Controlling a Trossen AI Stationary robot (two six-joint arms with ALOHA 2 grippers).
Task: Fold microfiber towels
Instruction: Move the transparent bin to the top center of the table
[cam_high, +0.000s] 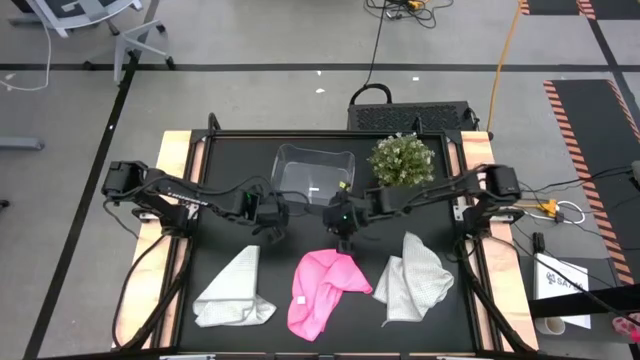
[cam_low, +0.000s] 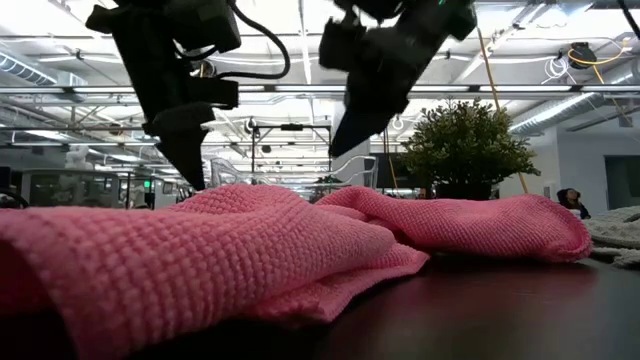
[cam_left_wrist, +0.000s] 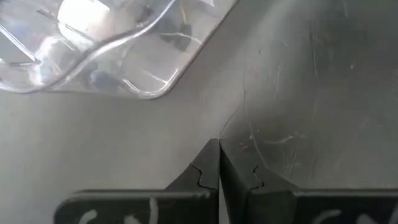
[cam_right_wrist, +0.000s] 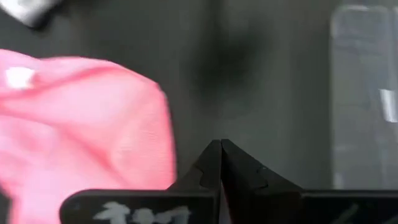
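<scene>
Three crumpled microfiber towels lie along the table's near side: a white one at the left, a pink one in the middle and a pale grey one at the right. The pink towel fills the low view. My left gripper hangs shut above the bare table, beyond the white towel and near the bin. My right gripper hangs shut just past the pink towel's far edge, its fingertips slanting down, clear of the cloth.
A clear plastic bin stands at the table's far middle, close to my left gripper. A small potted plant stands to the bin's right. Bare dark table shows between the towels and the bin.
</scene>
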